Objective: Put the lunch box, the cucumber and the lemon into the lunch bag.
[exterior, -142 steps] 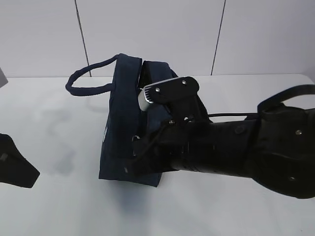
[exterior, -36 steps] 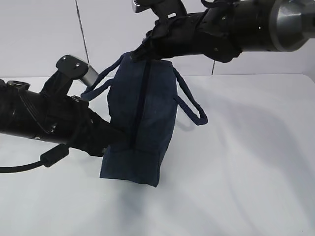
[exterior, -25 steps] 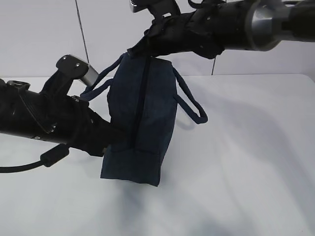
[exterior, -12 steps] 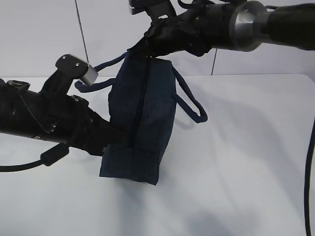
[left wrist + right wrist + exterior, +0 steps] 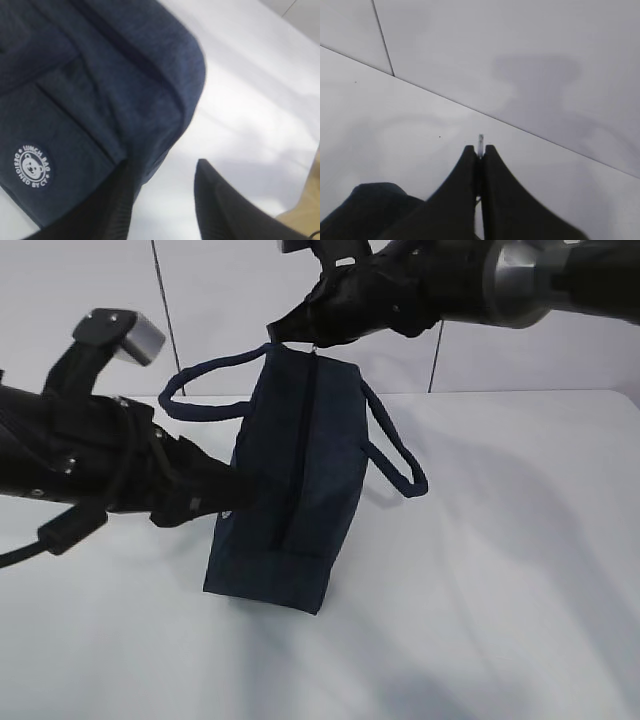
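Note:
The dark navy lunch bag (image 5: 295, 470) stands on the white table (image 5: 500, 570) with its top zipper (image 5: 300, 440) drawn shut. Its round white logo (image 5: 33, 166) shows in the left wrist view. My right gripper (image 5: 274, 336) hangs over the bag's far end, shut on a thin metal zipper pull (image 5: 480, 139). My left gripper (image 5: 162, 172) is open at the bag's near left corner; one finger (image 5: 122, 200) lies against the fabric and only table shows between the fingers. The lunch box, the cucumber and the lemon are out of view.
One loop handle (image 5: 200, 375) arches to the bag's left above my left arm (image 5: 90, 450). The other handle (image 5: 400, 455) droops on the right side. A white wall with dark seams (image 5: 165, 320) closes the table's far edge.
My left gripper has opened and let go of the bag's near corner, and that arm has risen and drawn back a little to the left. The right gripper stays shut on the pull.

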Robot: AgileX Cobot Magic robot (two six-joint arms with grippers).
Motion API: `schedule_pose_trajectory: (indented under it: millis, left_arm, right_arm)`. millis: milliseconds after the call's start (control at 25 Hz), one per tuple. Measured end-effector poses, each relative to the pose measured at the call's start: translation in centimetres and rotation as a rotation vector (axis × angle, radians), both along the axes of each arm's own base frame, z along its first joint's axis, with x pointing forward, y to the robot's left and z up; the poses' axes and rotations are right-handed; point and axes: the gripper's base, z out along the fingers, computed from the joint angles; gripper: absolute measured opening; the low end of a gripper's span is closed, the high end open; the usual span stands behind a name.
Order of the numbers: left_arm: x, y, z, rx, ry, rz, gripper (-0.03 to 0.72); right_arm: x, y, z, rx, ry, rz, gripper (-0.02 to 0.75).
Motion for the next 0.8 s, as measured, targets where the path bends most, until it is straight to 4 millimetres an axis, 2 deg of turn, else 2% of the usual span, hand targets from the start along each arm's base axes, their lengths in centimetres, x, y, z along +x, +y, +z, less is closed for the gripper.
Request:
schedule_pose_trajectory:
  millis: [160, 280, 440, 560, 800]
  left_arm:
    - [-0.7, 0.8, 2.5, -0.071, 0.025, 0.075, 0.312]
    - [0.3, 1.2, 4.9, -0.149, 0.031, 0.152, 0.324]
    - [2.2, 1.2, 7.5, -0.170, -0.002, 0.200, 0.346]
    - [4.3, 1.4, 8.0, -0.142, 0.023, 0.231, 0.349]
    - [7.8, 1.4, 6.3, -0.089, 0.146, 0.243, 0.351]
  right_arm:
    - [-0.1, 0.0, 0.1, 0.025, 0.018, -0.013, -0.013]
    - [-0.2, 0.0, 0.1, 0.057, 0.043, -0.028, -0.013]
    - [-0.4, 0.0, -0.1, 0.104, 0.093, -0.055, -0.013]
    - [-0.4, 0.0, -0.2, 0.129, 0.110, -0.065, -0.013]
    - [-0.5, 0.1, -0.2, 0.149, 0.120, -0.071, -0.013]
